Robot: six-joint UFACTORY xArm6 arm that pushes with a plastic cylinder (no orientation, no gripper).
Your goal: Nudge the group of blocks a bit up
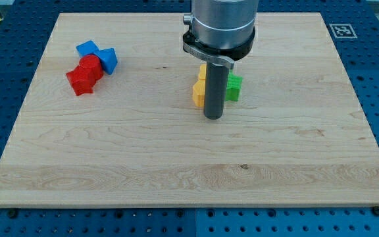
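My tip (pixel 213 117) rests on the wooden board (pixel 176 164) just below a small group of blocks near the middle. The rod hides the group's centre. A yellow block (pixel 199 89) shows on the rod's left, its shape unclear. A green block (pixel 233 87) shows on the rod's right, partly hidden. The tip is touching or nearly touching the lower edges of both. At the view's upper left a second group sits apart: two blue blocks (pixel 98 54) above and to the right of two red blocks (pixel 84 75), the two pairs touching.
The arm's grey cylindrical end (pixel 220 26) hangs over the top middle of the board. A black-and-white marker tag (pixel 340 30) is at the board's top right corner. Blue perforated table (pixel 5 79) surrounds the board.
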